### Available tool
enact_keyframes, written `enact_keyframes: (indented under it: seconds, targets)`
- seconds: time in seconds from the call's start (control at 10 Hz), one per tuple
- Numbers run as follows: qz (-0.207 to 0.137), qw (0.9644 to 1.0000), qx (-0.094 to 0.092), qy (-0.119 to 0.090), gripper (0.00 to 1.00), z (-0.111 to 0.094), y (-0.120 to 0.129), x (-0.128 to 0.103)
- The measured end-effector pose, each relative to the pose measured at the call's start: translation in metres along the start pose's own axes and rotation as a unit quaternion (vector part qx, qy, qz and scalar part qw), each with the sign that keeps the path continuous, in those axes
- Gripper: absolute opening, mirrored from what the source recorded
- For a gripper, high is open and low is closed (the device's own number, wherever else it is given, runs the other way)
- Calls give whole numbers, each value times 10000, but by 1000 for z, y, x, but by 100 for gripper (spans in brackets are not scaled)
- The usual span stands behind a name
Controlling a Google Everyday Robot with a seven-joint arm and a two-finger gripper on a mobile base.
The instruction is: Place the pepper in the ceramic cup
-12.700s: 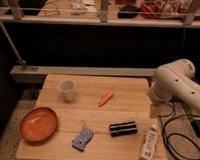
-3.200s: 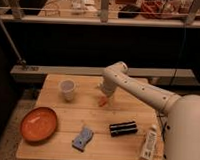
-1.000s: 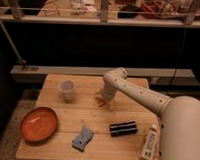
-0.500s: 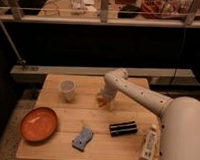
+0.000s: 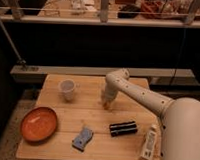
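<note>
Reaching down to the middle of the bench (image 5: pixel 92 116), the gripper (image 5: pixel 108 101) stands apart from the upright ceramic cup (image 5: pixel 68 89). The gripper is mostly closed. The pepper can be made out at its fingertips.

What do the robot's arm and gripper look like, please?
The arm is smooth and off-white, made of rounded tubular segments with a bulbous joint, widening into a large pale shell. No cables or markings show on it. The gripper, low over the middle of the table, right of the ceramic cup, looks similarly pale.
</note>
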Motion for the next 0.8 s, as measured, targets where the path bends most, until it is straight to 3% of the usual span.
enact_keyframes:
  seconds: [0.1,0.3,0.8]
  targets:
    - [-23,10000,-6,26,3,0,0,1]
    - [-29,10000,-10,19,0,0,0,0]
    - [-189,9996,4,204,0,-50,-14,-13]
